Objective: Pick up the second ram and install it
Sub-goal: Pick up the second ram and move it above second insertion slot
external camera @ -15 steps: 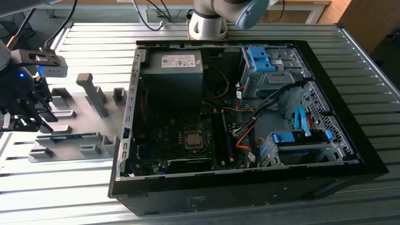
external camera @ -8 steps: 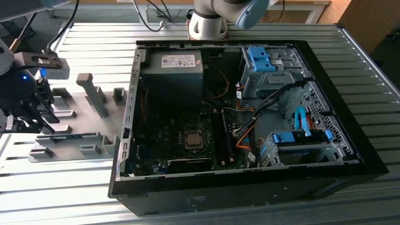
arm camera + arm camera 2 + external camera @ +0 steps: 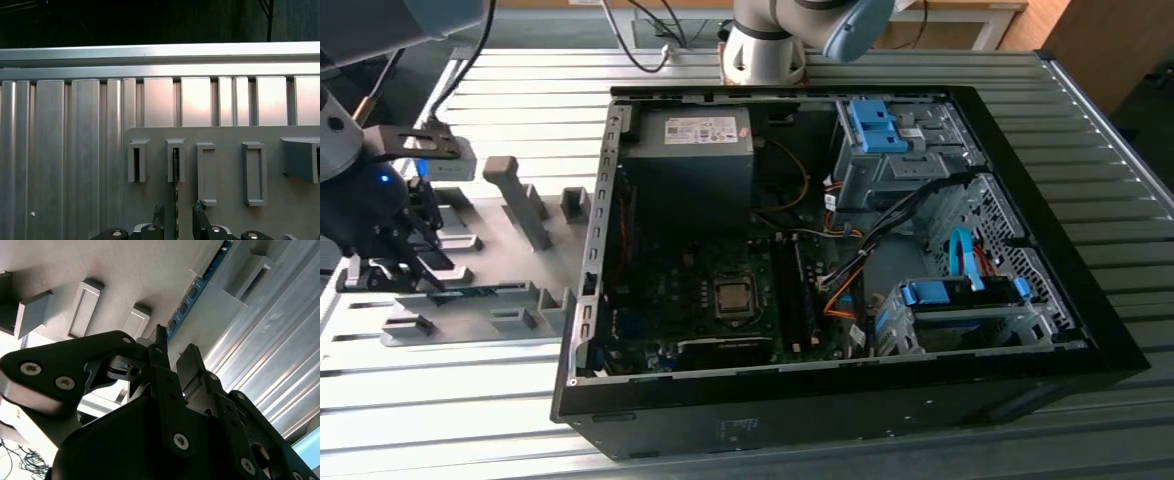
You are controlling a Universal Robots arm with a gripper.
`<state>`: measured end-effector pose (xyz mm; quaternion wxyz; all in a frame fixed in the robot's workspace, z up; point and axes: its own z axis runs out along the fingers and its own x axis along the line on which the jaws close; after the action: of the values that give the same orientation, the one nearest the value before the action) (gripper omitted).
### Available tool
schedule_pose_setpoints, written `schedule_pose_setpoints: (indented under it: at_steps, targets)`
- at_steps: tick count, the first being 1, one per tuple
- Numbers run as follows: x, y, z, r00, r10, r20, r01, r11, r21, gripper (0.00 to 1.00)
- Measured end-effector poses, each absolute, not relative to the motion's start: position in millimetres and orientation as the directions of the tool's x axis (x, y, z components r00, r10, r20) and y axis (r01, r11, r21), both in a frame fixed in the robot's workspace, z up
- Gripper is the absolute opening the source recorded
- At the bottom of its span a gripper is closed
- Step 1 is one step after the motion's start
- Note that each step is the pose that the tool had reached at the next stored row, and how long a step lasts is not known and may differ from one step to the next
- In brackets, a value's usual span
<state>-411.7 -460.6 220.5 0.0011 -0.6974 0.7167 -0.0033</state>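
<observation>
1. Your pincer [image 3: 179, 214] is apart, with one finger on each side of the ram stick [image 3: 176, 192]. The stick stands on edge in a slotted grey holder [image 3: 175, 160] on the holder plate [image 3: 280, 220]. Nothing looks clamped yet.
2. In the second wrist view the stick seems nearer one finger [image 3: 159, 347] than the other. An off-centre squeeze could tilt it and jam it against the slot walls.
3. The board is thin, so a grip on its chips might slip or twist.
4. More grey blocks [image 3: 523, 205] stand close by on the plate and leave the fingers little room.
5. The open computer case [image 3: 854, 405] sits just beside the plate on the ribbed worktop [image 3: 440, 400], toward the exterior view's right. Its side wall and loose cables [image 3: 847, 285] crowd the board inside.
</observation>
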Motion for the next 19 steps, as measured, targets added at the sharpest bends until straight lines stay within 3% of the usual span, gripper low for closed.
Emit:
schedule_pose_setpoints:
  at_steps: [19]
  targets:
    - [-409,-461,197,-0.005,-1.0,0.006,-1.0,0.005,-0.006,0.36]
